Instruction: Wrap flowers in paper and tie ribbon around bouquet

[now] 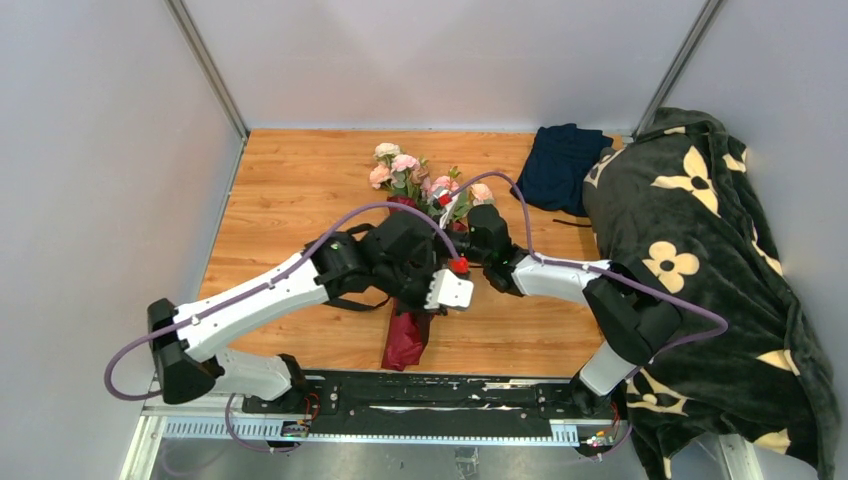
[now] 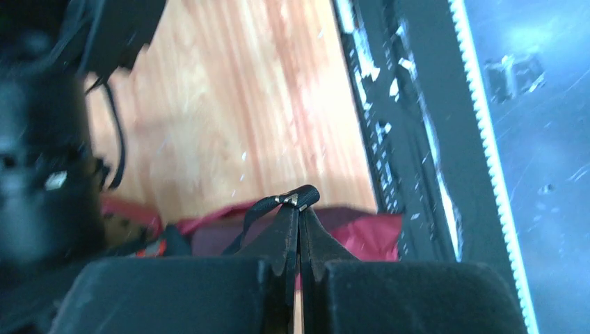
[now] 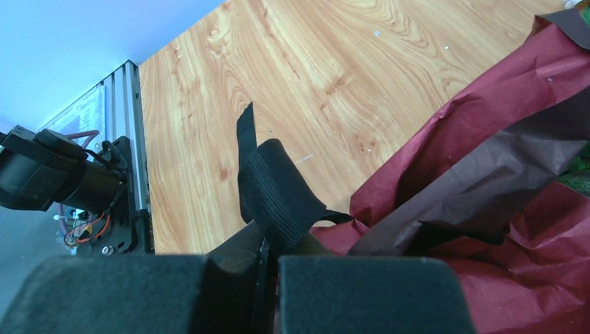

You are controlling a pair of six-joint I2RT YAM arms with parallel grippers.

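Two hands meet at the centre of the top view, over the middle of the bouquet [image 1: 408,338], which lies on the wooden worktop [image 1: 290,190] with its narrow end toward the bottom of the frame. The flowers [image 1: 405,170], pale pink and cream, show beyond the arms at the upper middle. The burgundy paper [image 3: 487,118] is wrapped round the stems, its darker reverse showing in a fold at the right of the right wrist view. The left hand [image 2: 299,207] is clenched, its tips pinching a thin loop of the black ribbon [image 2: 261,209] just above the paper at the lower centre of its own view. The right hand [image 3: 268,247] is likewise clenched on the ribbon, a broad band of which bends over its tips with a short tail standing up. At the upper right a navy cloth [image 1: 562,165] lies just beside a dark green blanket [image 1: 690,250] with cream flower shapes, which runs down the right side.
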